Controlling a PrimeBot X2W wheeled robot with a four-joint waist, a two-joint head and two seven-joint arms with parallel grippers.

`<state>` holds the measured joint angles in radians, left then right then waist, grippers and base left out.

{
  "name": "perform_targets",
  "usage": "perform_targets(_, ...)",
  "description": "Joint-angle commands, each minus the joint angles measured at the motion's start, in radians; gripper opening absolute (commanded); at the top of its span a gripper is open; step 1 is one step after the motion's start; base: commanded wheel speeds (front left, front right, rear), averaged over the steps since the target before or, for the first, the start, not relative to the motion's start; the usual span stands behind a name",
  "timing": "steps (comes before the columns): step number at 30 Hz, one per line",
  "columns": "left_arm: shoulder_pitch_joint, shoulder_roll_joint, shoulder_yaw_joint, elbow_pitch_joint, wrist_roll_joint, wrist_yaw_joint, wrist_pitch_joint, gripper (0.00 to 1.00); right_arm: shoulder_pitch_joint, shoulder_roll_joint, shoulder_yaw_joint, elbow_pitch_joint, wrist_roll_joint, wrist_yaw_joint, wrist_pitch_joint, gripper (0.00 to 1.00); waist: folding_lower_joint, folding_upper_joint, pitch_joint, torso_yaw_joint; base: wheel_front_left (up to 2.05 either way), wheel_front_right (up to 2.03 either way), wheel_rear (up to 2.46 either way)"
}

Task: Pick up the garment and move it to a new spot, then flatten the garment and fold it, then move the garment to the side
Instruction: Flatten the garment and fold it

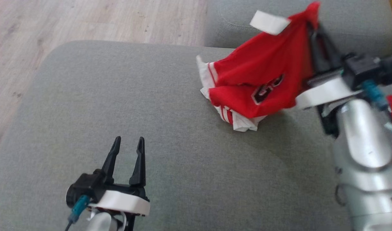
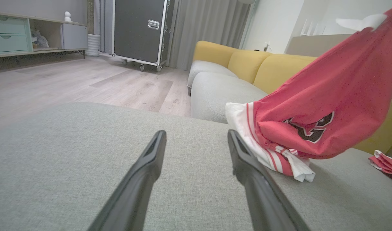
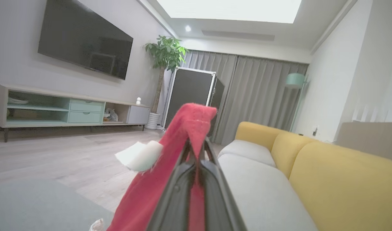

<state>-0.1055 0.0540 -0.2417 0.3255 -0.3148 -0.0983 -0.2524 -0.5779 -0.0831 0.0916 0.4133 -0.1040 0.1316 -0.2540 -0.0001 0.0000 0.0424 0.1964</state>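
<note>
One corner of the red-and-white jersey garment (image 1: pixel 263 77) is pinched in the closed right tool (image 1: pixel 315 35); its lower end rests on the grey fabric cushion (image 1: pixel 118 96), forward-right of the open left tool (image 1: pixel 129 142).

The head camera looks steeply down on the grey cushion (image 1: pixel 86 128), with wood floor (image 1: pixel 86 19) along its top edge. The left wrist camera sits low, skimming just over that cushion, facing level toward the yellow sofa (image 2: pixel 247 61) and the black case (image 2: pixel 138 29). The right wrist camera rides higher and tilts up, taking in the ceiling (image 3: pixel 231 9), the same sofa, the same case. All three share the red garment (image 1: pixel 263 73), close up.
</note>
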Motion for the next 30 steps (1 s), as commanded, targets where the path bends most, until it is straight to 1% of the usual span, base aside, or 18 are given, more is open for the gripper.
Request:
perform_targets(1,-0.027,0.0,0.03,-0.031,0.013,-0.004,-0.009,1.0,-0.065,-0.009,0.019,-0.052,0.003,-0.001,0.003,0.0,0.0001,0.0,-0.001,0.006,0.0,0.0,0.0)
perform_targets(4,-0.024,0.0,0.028,-0.037,0.018,-0.004,-0.009,1.0,-0.109,-0.03,0.041,-0.131,-0.001,-0.001,0.031,0.0,0.0001,0.0,-0.008,0.02,0.0,0.0,0.0)
perform_targets(9,-0.003,-0.001,0.036,-0.037,0.021,-0.005,-0.009,1.0,-0.157,-0.039,0.103,-0.225,0.025,-0.001,0.095,0.0,0.0001,0.0,-0.034,0.038,0.0,0.0,0.0)
perform_targets(14,0.029,-0.002,0.042,-0.035,0.02,-0.005,-0.009,1.0,-0.209,-0.021,0.175,-0.283,0.056,-0.001,0.136,0.0,0.0001,0.0,-0.067,0.046,0.0,0.0,0.0)
perform_targets(17,0.053,-0.002,0.042,-0.04,0.02,-0.004,-0.009,1.0,-0.281,0.005,0.182,-0.291,0.104,-0.001,0.162,0.0,0.0001,0.0,-0.085,0.047,0.0,0.0,0.0)
perform_targets(20,0.064,-0.002,0.039,-0.042,0.02,-0.004,-0.009,1.0,-0.35,0.02,0.144,-0.282,0.103,-0.001,0.166,0.0,0.0001,0.0,-0.093,0.05,0.0,0.0,0.0)
perform_targets(23,0.069,-0.003,0.039,-0.051,0.02,-0.001,-0.009,1.0,-0.392,0.026,0.08,-0.248,0.062,-0.001,0.177,0.0,0.0001,0.0,-0.097,0.058,0.0,0.0,0.0)
perform_targets(28,0.069,-0.003,0.033,-0.063,0.018,-0.002,-0.009,1.0,-0.369,0.024,-0.086,-0.118,-0.073,-0.001,0.242,0.0,0.0001,0.0,-0.083,0.075,0.0,0.0,0.0)
perform_targets(30,0.066,-0.003,0.03,-0.065,0.015,-0.003,-0.009,1.0,-0.333,0.008,-0.159,-0.051,-0.139,-0.001,0.276,0.0,0.0001,0.0,-0.069,0.083,0.0,0.0,0.0)
